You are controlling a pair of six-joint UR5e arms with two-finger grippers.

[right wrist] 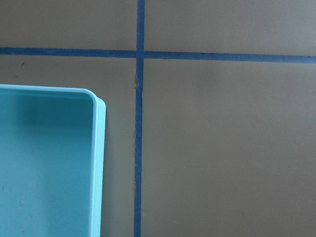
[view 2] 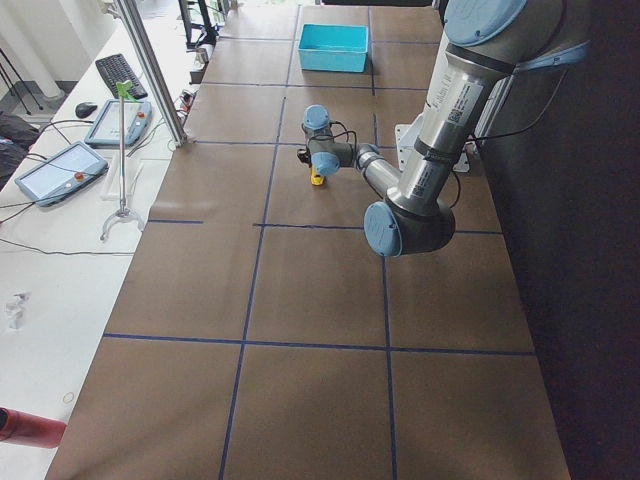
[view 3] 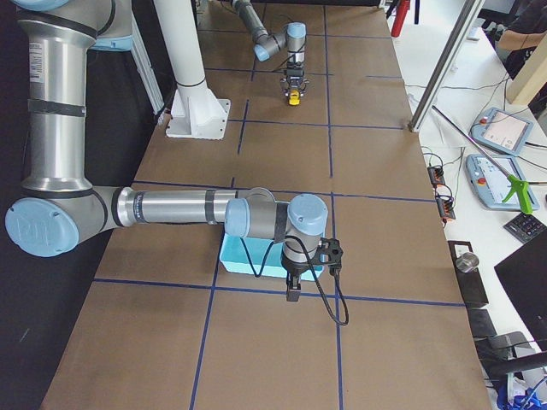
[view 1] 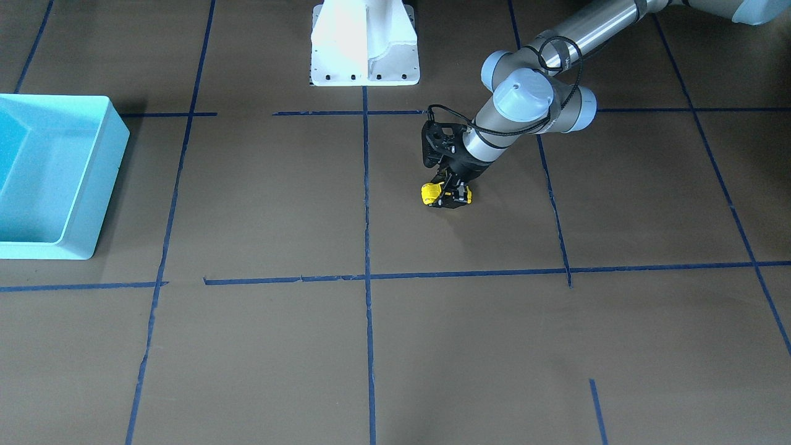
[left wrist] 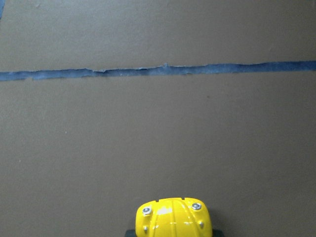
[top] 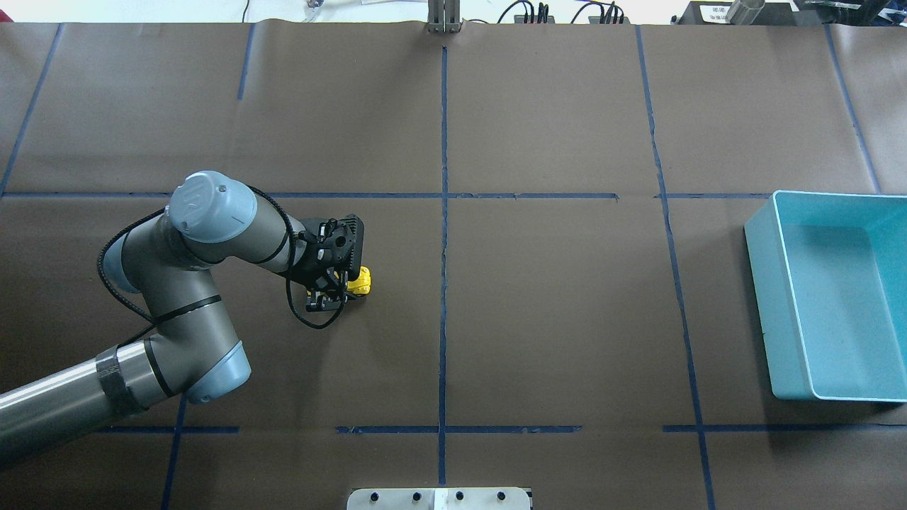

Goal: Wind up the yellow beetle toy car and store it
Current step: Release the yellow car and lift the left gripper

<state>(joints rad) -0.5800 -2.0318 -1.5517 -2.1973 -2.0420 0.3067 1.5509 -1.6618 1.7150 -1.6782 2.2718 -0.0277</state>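
The yellow beetle toy car (view 1: 428,193) sits on the brown table between the fingers of my left gripper (view 1: 450,196), with yellow showing on both sides of them. The gripper reaches down onto it and looks shut on its body. In the overhead view the car (top: 362,281) pokes out at the right of the left gripper (top: 339,290). The left wrist view shows only the car's rounded nose (left wrist: 174,219) at the bottom edge. My right gripper (view 3: 292,295) shows only in the exterior right view, by the bin's near corner; I cannot tell whether it is open or shut.
A teal open bin (top: 762,297) stands at the table's right end, far from the car; its corner rim (right wrist: 98,163) shows at the lower left of the right wrist view and it holds nothing visible. Blue tape lines grid the brown table. The white robot base (view 1: 364,43) stands at the table's edge.
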